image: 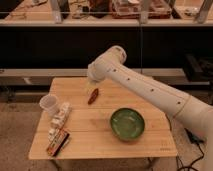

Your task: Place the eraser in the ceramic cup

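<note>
Gripper (93,81) at the arm's tip, hanging over the back-middle of the tabletop (150,146), just above a dark reddish-brown oblong item (93,96); whether it is wide or narrow cannot be told. Eraser (58,141) lies flat near the front-left corner, well apart from the gripper. Ceramic cup (50,104) stands upright by the left edge, with pale blocks (60,118) between the two. Advisable: travel to the front-left corner and descend squarely across the eraser's narrow width, clear of the blocks.

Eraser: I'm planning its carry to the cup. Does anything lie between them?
Yes: a row of pale blocks lies between the eraser and the cup. The pincer hangs farther back, over the brown item.
</note>
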Robot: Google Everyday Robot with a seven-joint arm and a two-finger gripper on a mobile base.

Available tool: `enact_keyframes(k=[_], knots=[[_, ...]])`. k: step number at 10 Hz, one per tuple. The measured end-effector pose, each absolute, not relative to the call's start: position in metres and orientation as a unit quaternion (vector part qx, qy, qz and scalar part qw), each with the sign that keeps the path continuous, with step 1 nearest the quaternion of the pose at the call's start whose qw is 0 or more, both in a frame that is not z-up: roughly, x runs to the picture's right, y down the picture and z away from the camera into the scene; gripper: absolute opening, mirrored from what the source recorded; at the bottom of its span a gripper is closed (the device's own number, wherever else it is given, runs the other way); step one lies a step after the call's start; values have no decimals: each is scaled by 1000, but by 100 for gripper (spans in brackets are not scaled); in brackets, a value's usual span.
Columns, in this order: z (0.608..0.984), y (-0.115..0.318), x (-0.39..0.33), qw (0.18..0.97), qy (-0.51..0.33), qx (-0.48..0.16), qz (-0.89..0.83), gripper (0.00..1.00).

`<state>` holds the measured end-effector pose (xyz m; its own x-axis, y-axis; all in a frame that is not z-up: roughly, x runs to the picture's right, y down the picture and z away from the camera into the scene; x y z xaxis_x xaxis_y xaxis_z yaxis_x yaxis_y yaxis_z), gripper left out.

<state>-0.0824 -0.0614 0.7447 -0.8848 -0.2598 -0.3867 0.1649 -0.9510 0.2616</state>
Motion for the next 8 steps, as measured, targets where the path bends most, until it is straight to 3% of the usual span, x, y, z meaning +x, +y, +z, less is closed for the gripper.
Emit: enact_keyframes(k=[5, 8], knots=[[744, -61, -83, 108, -112, 214, -964, 80], [734, -7, -131, 23, -151, 246, -957, 80]])
